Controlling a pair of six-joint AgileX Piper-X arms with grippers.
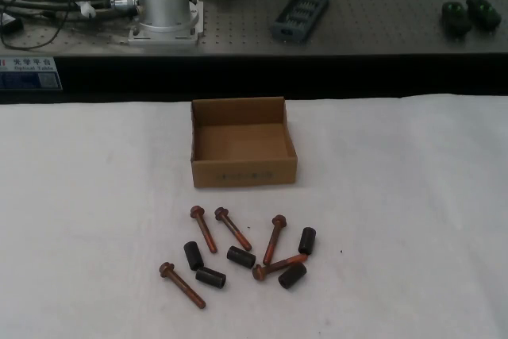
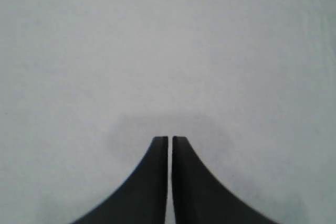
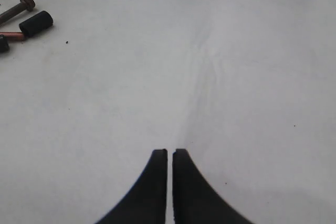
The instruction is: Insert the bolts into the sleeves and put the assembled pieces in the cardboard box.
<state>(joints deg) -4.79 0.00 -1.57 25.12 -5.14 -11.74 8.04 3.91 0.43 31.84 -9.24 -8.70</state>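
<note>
Item: five copper-coloured bolts and five black sleeves, loose and unassembled, scattered in one cluster on the white-covered table (image 1: 413,196), on the near side of the cardboard box (image 1: 243,172). Outlying bolt (image 1: 182,284) lies at the cluster's near edge, with sleeve (image 1: 210,278) just beside it. Two further bolts (image 1: 203,229) (image 1: 232,229) lie side by side nearer the box. The rest are crowded: bolt (image 1: 274,239) and bolt (image 1: 278,266) almost meet at a point, with sleeves (image 1: 306,240), (image 1: 292,275) and (image 1: 240,256) close around them; sleeve (image 1: 193,256) sits between the groups. Box: upright, open-topped, nothing visible inside. Left jaws: closed on nothing, over bare cover. Right jaws: closed on nothing, over bare cover, the cluster's edge and a box corner well beyond them. Step in hand, by judgement: first pick, not yet begun. Recommended: open the jaws before descending; start with the outlying bolt and its neighbouring sleeve, which have free space about them; grip the bolt by its shank near the head, hold the sleeve with its bore exposed, and align the axes before pushing. Leave the crowded pair until later, as a closing grip there could nudge neighbours. Clearances: wide bare cover either side of the cluster for approach and mating. The box's near wall stands between parts and interior, so pieces need lifting over it. Beyond the box the cover ends at a dark gap.
</note>
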